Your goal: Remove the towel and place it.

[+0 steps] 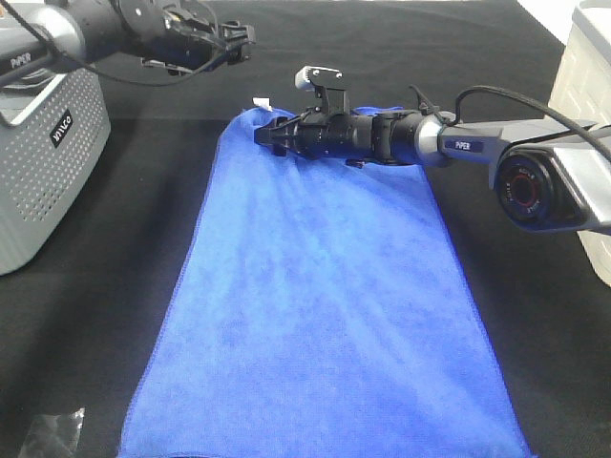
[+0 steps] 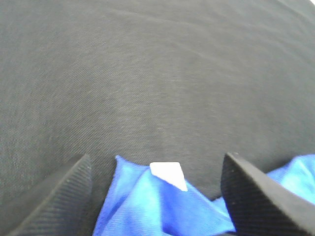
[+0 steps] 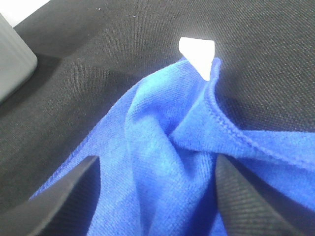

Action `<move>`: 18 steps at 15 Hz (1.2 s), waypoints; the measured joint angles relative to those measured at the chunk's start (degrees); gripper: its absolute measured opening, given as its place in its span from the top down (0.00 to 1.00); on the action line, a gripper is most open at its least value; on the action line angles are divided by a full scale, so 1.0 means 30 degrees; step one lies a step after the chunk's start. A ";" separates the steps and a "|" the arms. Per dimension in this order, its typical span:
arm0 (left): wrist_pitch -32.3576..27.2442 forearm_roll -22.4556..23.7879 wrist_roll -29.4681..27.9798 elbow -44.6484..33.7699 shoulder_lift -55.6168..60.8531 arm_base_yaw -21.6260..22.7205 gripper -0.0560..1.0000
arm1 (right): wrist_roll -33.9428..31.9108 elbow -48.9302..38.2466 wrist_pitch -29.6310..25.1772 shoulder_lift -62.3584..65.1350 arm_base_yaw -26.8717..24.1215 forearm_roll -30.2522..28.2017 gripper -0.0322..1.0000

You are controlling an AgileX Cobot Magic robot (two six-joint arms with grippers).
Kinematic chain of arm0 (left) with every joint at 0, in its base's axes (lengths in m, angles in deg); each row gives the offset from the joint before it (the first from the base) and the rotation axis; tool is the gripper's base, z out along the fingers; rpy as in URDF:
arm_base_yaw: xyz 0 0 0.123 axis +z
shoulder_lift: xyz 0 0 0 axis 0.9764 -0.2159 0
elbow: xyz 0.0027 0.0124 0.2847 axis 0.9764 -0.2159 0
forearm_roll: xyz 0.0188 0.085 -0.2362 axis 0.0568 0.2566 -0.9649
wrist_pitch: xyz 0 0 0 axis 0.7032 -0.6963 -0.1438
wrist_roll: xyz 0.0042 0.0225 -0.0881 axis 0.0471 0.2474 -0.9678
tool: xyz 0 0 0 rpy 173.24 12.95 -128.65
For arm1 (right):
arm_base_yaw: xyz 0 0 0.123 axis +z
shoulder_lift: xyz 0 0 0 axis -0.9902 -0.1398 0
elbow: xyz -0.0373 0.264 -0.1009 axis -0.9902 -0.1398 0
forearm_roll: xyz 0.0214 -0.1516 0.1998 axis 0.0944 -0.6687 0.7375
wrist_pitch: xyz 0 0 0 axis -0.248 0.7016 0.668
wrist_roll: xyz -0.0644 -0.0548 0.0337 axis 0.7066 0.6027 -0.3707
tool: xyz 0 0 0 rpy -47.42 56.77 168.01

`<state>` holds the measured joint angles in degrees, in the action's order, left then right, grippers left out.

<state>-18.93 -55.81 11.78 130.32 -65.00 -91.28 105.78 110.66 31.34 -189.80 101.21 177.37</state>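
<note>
The royal-blue towel (image 1: pixel 315 305) lies spread lengthwise on the black table cloth (image 1: pixel 143 239), with its white tag (image 1: pixel 261 102) at the far left corner. My right gripper (image 1: pixel 269 134) reaches in from the right onto that far corner. In the right wrist view its jaws (image 3: pixel 155 196) stand apart, straddling a raised fold of towel (image 3: pixel 162 142) just short of the tag (image 3: pixel 198 54). My left gripper (image 1: pixel 241 38) hovers beyond the same corner. It is open and empty (image 2: pixel 157 196), with the towel corner (image 2: pixel 142 201) and tag (image 2: pixel 168 173) showing between its fingers.
A grey perforated box (image 1: pixel 48 153) stands at the left edge and also shows in the right wrist view (image 3: pixel 15 54). A white container (image 1: pixel 592 67) stands at the far right. A small crumpled clear wrapper (image 1: pixel 52 434) lies at the front left.
</note>
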 joint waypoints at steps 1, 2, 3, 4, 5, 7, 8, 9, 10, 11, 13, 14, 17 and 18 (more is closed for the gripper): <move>0.0000 0.0000 0.0267 0.0000 0.0191 0.0000 0.30 | -0.0592 0.0057 0.0000 0.0019 0.0000 -0.0783 0.35; -0.0019 0.0019 0.0458 0.0000 0.0344 0.0000 0.30 | -0.1509 0.0095 -0.0038 0.0172 0.0000 -0.1929 0.35; -0.0038 0.0057 0.0573 0.0000 0.0516 0.0000 0.30 | -0.2636 0.0095 -0.0038 0.0439 0.0000 -0.3705 0.35; -0.0038 0.0115 0.0573 0.0019 0.0611 0.0000 0.30 | -0.3801 0.0095 -0.0038 0.0764 0.0000 -0.5768 0.35; -0.0038 0.0191 0.0611 0.0038 0.0707 0.0000 0.30 | -0.5080 -0.0019 -0.0076 0.1184 0.0000 -0.7773 0.35; -0.0057 0.0286 0.0630 0.0057 0.0707 0.0000 0.30 | -0.7525 -0.0153 -0.0382 0.2063 0.0000 -1.1841 0.35; -0.0134 0.0554 0.0630 0.0057 0.0707 0.0000 0.30 | -0.8766 -0.0172 -0.0974 0.2636 -0.0038 -1.3732 0.35; -0.0210 0.0917 0.0707 0.0057 0.0707 0.0000 0.30 | -0.9874 -0.0172 -0.1833 0.3323 -0.0134 -1.5279 0.35; -0.0497 0.1566 0.1165 0.0057 0.0707 0.0000 0.30 | -1.1688 -0.0172 -0.3476 0.4278 -0.0439 -1.7475 0.35; -0.0783 0.2063 0.1776 0.0057 0.0707 0.0000 0.30 | -1.3235 -0.0172 -0.5004 0.4870 -0.0668 -1.8755 0.35; -0.1394 0.2330 0.3037 0.0057 0.0707 0.0000 0.30 | -1.6348 -0.0172 -0.8174 0.5921 -0.1184 -2.1066 0.35; -0.1528 0.2387 0.3495 0.0057 0.0707 0.0000 0.30 | -1.7819 -0.0172 -0.9759 0.6455 -0.1413 -2.2288 0.35; -0.1394 0.2387 0.3953 0.0095 0.0688 0.0000 0.30 | -2.0512 -0.0172 -1.3904 0.7773 -0.1700 -2.5535 0.35; -0.1222 0.2387 0.4030 0.0076 0.0439 0.0000 0.30 | -2.1677 -0.0172 -1.5604 0.8461 -0.1872 -2.6643 0.35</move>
<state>-22.59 -48.65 23.87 130.55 -63.68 -91.28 40.75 110.15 -15.47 -164.41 95.60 97.45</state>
